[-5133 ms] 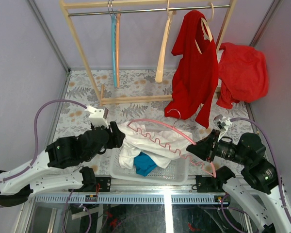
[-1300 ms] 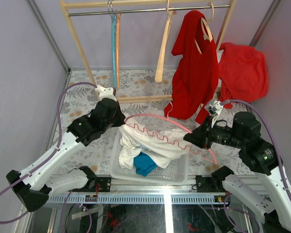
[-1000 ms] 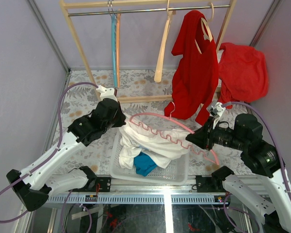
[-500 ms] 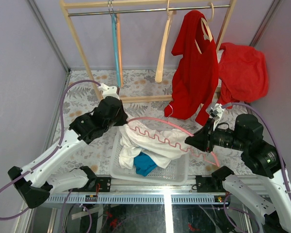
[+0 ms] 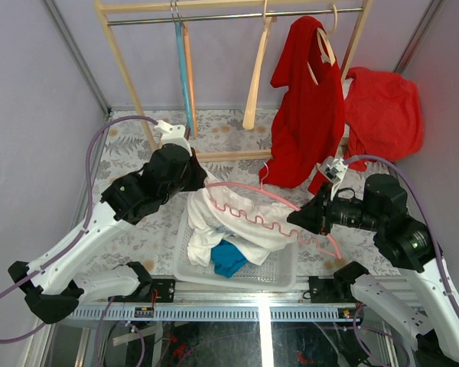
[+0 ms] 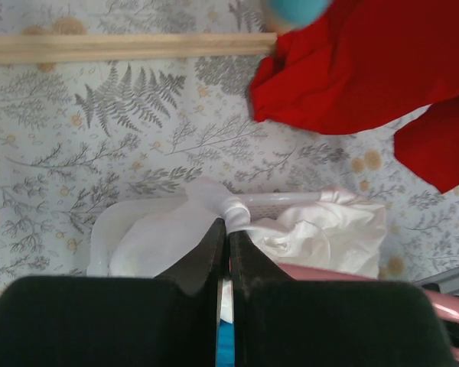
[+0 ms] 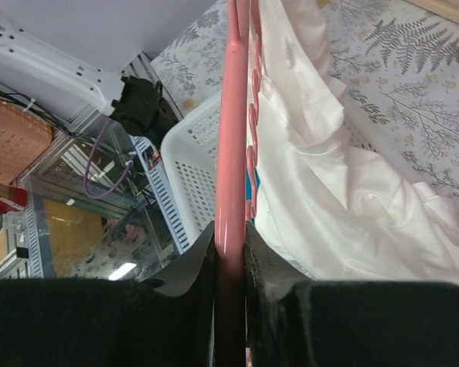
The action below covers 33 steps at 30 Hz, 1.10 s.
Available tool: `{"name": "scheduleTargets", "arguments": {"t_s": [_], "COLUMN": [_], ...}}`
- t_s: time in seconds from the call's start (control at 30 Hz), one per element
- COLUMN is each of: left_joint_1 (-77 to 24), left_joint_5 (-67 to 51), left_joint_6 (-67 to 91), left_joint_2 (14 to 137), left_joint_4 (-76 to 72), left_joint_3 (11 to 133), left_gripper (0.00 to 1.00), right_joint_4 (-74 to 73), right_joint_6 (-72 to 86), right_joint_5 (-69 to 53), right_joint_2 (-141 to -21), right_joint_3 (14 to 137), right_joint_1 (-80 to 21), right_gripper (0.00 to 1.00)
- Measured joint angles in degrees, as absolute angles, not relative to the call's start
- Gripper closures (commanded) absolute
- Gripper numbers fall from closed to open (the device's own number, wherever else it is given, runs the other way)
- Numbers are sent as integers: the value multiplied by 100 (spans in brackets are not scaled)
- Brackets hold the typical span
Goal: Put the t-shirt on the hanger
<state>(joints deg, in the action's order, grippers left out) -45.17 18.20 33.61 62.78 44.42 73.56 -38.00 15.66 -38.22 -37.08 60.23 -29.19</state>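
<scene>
The white t-shirt point(image 5: 241, 223) lies bunched over the white basket point(image 5: 279, 274). My left gripper point(image 5: 204, 183) is shut on a pinch of its upper left edge and holds that edge above the basket's far corner. In the left wrist view the fingertips point(image 6: 228, 223) grip a twisted fold of t-shirt point(image 6: 321, 233). My right gripper point(image 5: 294, 220) is shut on the pale pink hanger point(image 5: 249, 187). The hanger arcs across the shirt, its wire hook point(image 5: 265, 170) pointing away. In the right wrist view the hanger's rod point(image 7: 231, 115) runs out from between the jaws, beside the t-shirt point(image 7: 329, 191).
A blue cloth point(image 5: 229, 258) lies in the basket under the shirt. A wooden rack point(image 5: 130, 92) stands at the back with a light blue hanger point(image 5: 182, 76), a beige wooden hanger point(image 5: 254, 84) and a red garment point(image 5: 306, 115). More red cloth point(image 5: 382, 115) hangs at the right.
My left gripper has risen and moved away from me with the shirt's edge, stretching the fabric upward. The right gripper and hanger have shifted only slightly.
</scene>
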Motion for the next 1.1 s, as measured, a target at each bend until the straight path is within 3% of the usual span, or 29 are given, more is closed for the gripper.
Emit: {"name": "scheduleTargets", "arguments": {"t_s": [0.4,0.73,1.1], "left_joint_1": [-4735,-5728,-6329], "left_joint_5": [1811,2047,2556], "left_joint_6": [3310,3140,2941], "left_joint_2": [6377,7238,7662], "left_joint_4": [4735,4779,5061], "left_joint_3": [8252,9701,11000], "left_gripper": [100,100,100], "right_joint_4": [-3771,-3033,-3607], "right_joint_6": [1535,1865,1341], "right_joint_5": [-3472,-3658,-3057], "right_joint_2": [-3964,-4143,-4169], "right_joint_3": [6182,6213,7760], "right_joint_1": [-2919,-2919,-2919], "right_gripper": [100,100,100]}}
